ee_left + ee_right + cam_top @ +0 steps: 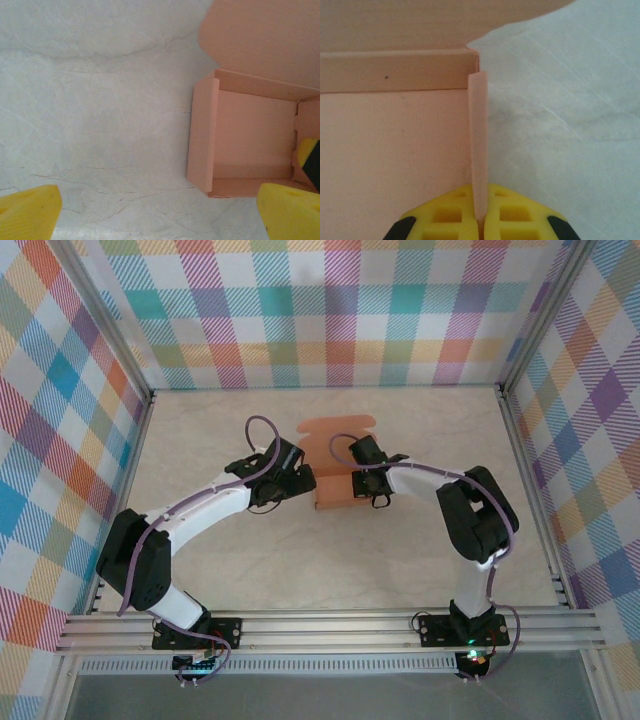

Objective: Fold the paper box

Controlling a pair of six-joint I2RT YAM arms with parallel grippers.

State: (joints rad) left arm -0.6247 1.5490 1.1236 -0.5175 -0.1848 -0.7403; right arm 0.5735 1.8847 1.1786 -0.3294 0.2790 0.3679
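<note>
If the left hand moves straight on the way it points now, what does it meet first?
Probably the bare table; one finger may clip the box first, as depth is unclear.

Bright, even light; faint soft shadows

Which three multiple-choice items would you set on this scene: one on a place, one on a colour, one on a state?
1. Where is the paper box?
A. by the arm bases
B. in the middle of the table
C. in the far left corner

2. What colour are the left tool's fingers?
A. blue
B. white
C. yellow

3. How is the right tool?
A. shut on the box's side wall
B. open above the table
C. shut on nothing

Key:
1 B, the top view shows the box central.
2 C, both tips are yellow in the left wrist view.
3 A, the upright wall sits pinched between its pads.
</note>
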